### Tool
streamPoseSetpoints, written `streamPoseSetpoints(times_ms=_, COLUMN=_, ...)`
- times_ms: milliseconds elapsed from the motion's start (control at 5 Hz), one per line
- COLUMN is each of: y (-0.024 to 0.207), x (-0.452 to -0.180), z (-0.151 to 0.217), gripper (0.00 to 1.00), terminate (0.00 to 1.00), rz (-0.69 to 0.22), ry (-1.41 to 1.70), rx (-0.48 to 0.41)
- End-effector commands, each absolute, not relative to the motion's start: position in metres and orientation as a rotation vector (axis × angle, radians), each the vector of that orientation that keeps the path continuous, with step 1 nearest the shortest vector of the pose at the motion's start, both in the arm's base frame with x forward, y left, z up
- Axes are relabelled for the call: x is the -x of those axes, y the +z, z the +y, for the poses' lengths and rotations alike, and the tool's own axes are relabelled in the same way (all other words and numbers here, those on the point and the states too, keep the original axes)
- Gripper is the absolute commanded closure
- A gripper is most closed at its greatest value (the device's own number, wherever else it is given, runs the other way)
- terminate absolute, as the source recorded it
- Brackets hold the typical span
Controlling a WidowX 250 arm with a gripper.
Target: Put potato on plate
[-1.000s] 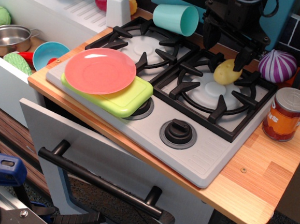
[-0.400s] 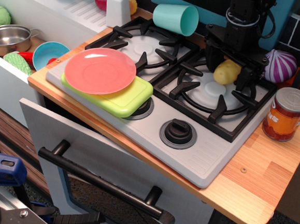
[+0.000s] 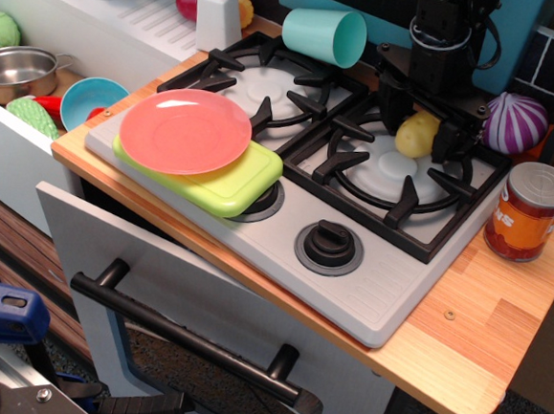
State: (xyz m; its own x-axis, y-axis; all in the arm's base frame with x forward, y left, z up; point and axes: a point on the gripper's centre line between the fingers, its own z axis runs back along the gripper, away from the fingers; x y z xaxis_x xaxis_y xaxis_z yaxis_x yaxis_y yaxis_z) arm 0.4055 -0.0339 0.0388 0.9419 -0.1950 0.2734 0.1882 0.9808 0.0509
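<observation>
Single view: gripper (image 3: 417,134) lowered over the right burner (image 3: 395,168), its fingers close on either side of the potato (image 3: 417,134), grip uncertain; plate (image 3: 185,130) well apart, resting on the green tray (image 3: 231,184).

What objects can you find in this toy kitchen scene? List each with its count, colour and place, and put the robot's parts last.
potato: 1, yellow-tan, on the right burner, between the end effector's fingers
plate: 1, salmon pink, on the green tray
tray: 1, lime green, front left of the stove
stove: 1, grey with black grates, on the wooden counter
cup: 1, teal, lying on its side behind the left burner
onion: 1, purple and white, right of the stove
can: 1, orange-red label, on the counter at right
bowl: 1, blue, in the sink at left
pot: 1, silver, in the sink
shaker: 1, white, back left
end effector: 1, black, straddling the potato
</observation>
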Motion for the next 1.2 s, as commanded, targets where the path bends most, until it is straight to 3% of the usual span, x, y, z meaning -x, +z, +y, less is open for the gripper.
streamPoseSetpoints(times_ms=0, y=0.045, x=-0.409, z=-0.033, gripper=1.0, terminate=0.0, rz=-0.296, ry=-0.194, rx=-0.023)
streamPoseSetpoints(times_ms=600, y=0.119, x=-0.378, z=-0.004, gripper=1.0, terminate=0.0, rz=-0.223, ry=-0.197, rx=-0.21)
streamPoseSetpoints(times_ms=1000, y=0.133, x=-0.334, z=0.055, gripper=1.0, terminate=0.0, rz=-0.204, ry=-0.117, rx=-0.305)
